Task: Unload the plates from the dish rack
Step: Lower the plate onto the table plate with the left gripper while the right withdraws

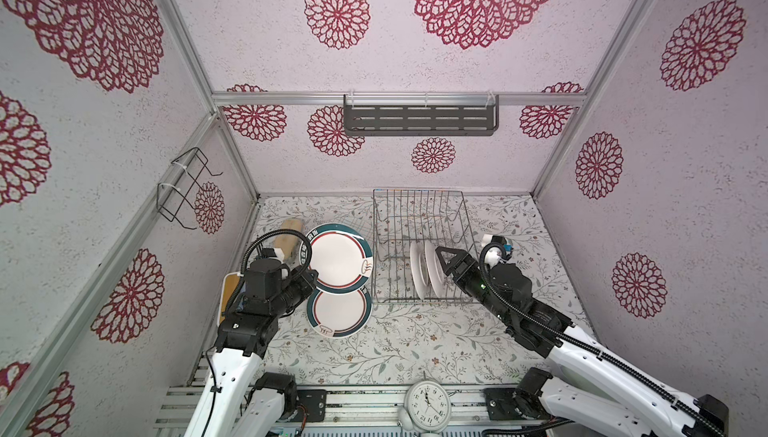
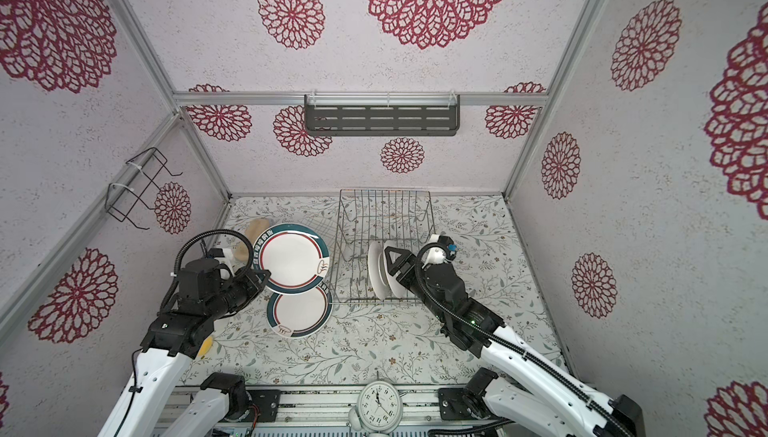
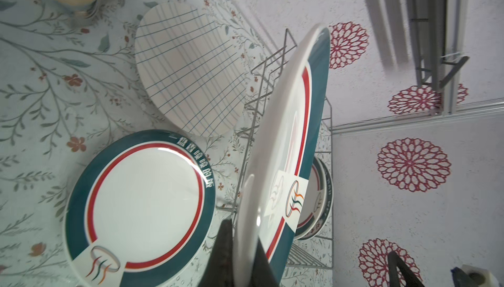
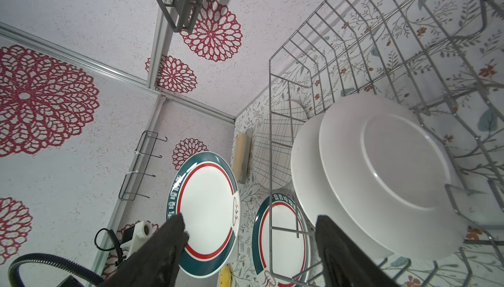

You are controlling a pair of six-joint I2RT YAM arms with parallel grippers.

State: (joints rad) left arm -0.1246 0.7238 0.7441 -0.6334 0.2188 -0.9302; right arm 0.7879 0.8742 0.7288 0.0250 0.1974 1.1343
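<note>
Now my left fingers [image 1: 311, 278] are closed tight on the rim of a teal-rimmed plate [image 1: 338, 258]. It is lifted off the bench [image 1: 415, 343], partly over a second teal-rimmed plate [image 1: 338, 315] that lies flat toward the left edge. The cream grid plate [image 3: 191, 75] lies flat too, toward the far left corner, beside the dish rack [image 1: 419, 201]. The rack stands at the middle of the far edge. At its near end two plates [image 1: 417, 269] stand upright, white backs toward my right fingers [image 1: 446, 263], which are spread wide, holding nothing, just beside their rims.
</note>
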